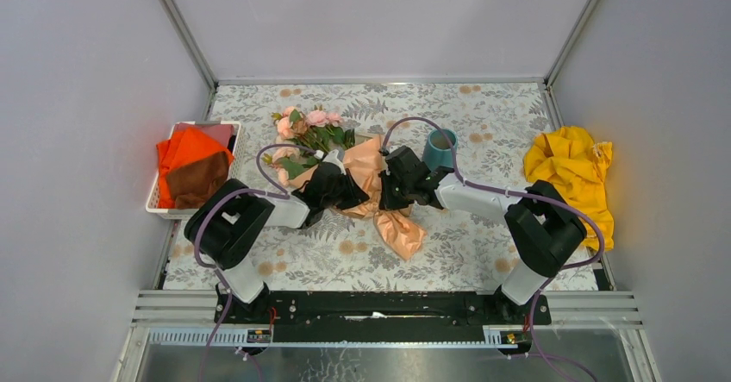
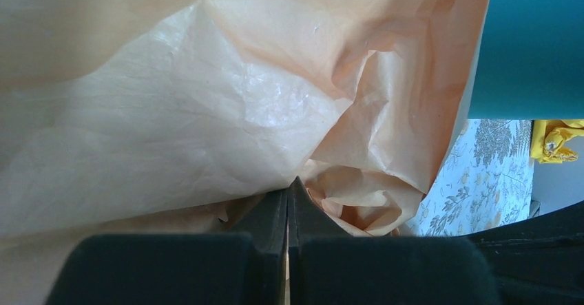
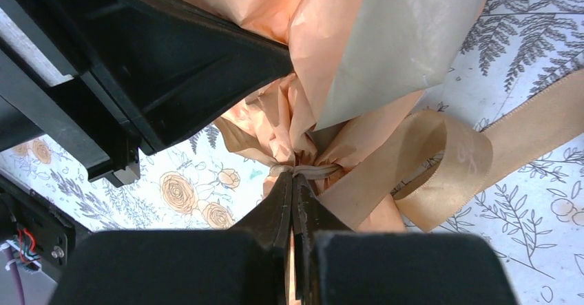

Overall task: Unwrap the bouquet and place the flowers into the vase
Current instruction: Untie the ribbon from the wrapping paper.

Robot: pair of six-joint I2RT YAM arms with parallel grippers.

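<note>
Two pincers on the wrapped bouquet (image 1: 369, 159), lying on the table (image 1: 483, 227) just beside the teal vase (image 1: 440, 148).
Tips together: left pincer (image 2: 289, 185) against kraft paper (image 2: 206, 112), right pincer (image 3: 293, 181) at tan ribbon (image 3: 441, 160) knot.

Left gripper (image 1: 360, 194) and right gripper (image 1: 385, 194) crowd the bouquet (image 1: 371, 159) mid-frame; vase (image 1: 440, 147) close upper right; table (image 1: 470, 246) free lower centre.

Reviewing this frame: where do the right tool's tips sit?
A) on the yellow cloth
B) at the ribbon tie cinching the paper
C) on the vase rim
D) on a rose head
B: the right wrist view shows the right tool shut, tips at the ribbon tie gathering the paper.
</note>
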